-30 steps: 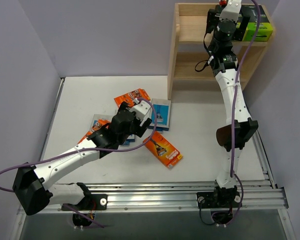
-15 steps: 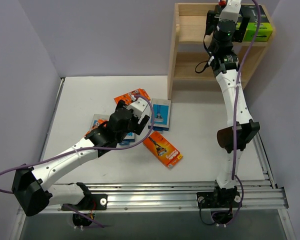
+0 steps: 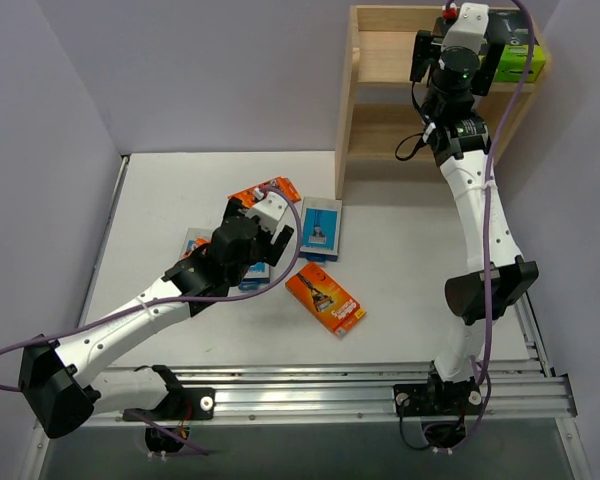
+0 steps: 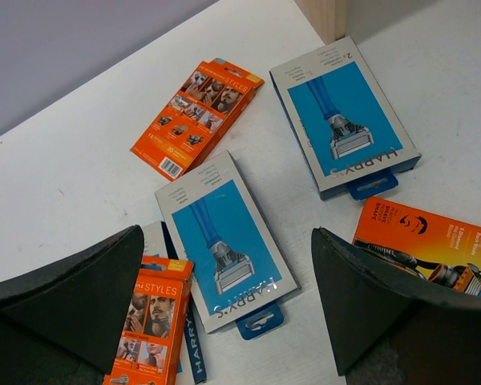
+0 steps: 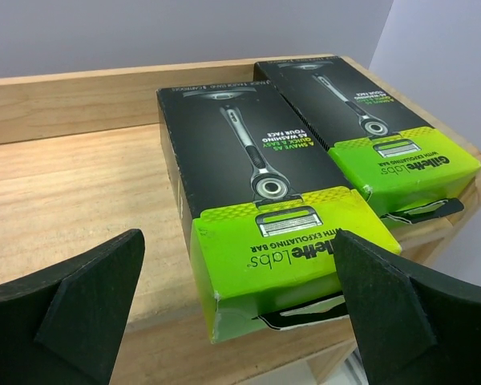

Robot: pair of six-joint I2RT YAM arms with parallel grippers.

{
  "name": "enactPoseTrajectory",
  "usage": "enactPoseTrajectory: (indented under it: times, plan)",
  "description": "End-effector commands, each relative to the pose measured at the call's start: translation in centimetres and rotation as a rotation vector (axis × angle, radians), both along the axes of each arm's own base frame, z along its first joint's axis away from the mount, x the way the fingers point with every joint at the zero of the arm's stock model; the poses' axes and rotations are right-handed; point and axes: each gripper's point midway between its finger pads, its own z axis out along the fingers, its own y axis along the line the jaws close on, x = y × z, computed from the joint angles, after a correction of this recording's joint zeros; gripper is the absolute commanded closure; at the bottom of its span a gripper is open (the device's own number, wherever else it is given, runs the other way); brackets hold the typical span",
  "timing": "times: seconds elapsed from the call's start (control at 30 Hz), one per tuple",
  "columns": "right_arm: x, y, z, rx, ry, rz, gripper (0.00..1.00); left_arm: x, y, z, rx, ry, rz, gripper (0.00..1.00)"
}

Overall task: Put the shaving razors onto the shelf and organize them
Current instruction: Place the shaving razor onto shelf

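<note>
The left tool hangs over the scattered packs on the white surface. Its jaws are spread wide and grip nothing, and neither finger touches a pack. Six packs lie flat on the surface under and around it: three orange and three light blue.

In the left wrist view, the first orange pack is farthest left. It lies on top of the first blue card, of which only an edge and a corner show. Farther up lies the second orange pack, against the top edge of the second blue card. Between the fingers lies the second blue card, razor picture up, its left edge over the covered card. To its right, near the foot of the shelf, is the third blue card, touching no other pack. At the far right the third orange pack shows, partly behind the right finger.

The wooden shelf stands at the far right of the surface. The right tool is up at the shelf's top tier, jaws wide apart and holding nothing.

Two black boxes with lime-green ends lie flat on that tier, side by side, green ends toward the tool. The nearer black box lies in line with the gap between the fingers. The farther black box lies just beside it on the right, by the shelf's end.
</note>
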Motion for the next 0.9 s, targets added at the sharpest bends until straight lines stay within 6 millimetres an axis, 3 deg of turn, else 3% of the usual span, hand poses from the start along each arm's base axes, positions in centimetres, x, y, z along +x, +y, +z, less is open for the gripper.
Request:
enactPoseTrajectory:
  times: [0.0,0.2,0.6,0.87]
  plan:
    - [-1.6,-0.2,1.6,0.006,-0.018,-0.008,0.0,0.3,0.8,3.1,-0.044,-0.072,0.028,0.06]
    - [-1.0,-0.5,1.3,-0.02,0.004,-0.02,0.0,0.4,1.7,3.3,-0.02,-0.087,0.058,0.06]
    - [2.0,-3.3,-0.3,-0.024,0.022,-0.072,0.08,0.9,1.0,1.8,0.013,-0.054,0.045,0.06]
    - [4.4,-3.8,-2.2,-0.042,0.049,-0.086,0.21,1.1,0.2,0.5,0.031,-0.019,0.025,0.06]
